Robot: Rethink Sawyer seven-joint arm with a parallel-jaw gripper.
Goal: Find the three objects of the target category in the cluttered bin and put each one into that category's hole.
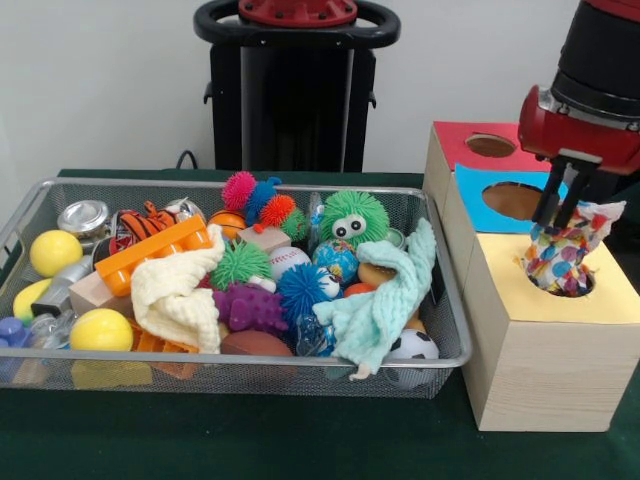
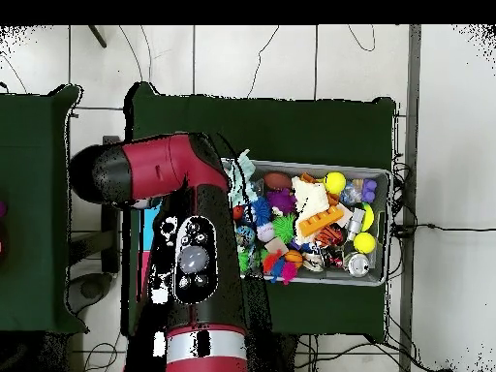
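Observation:
My gripper is at the right in the front view, over the yellow-faced wooden box. It is shut on the top of a white cloth with coloured spots. The cloth hangs down with its lower end inside the round hole, which it mostly covers. The wire mesh bin stands to the left, full of toys. No other patterned cloth shows in it. In the overhead view my arm hides the gripper, the cloth and most of the boxes; the bin lies to its right.
The bin holds a mint-green cloth, a cream-yellow cloth, spiky balls, yellow balls, an orange block and a tin. A blue-faced box and a red-faced box stand behind the yellow one.

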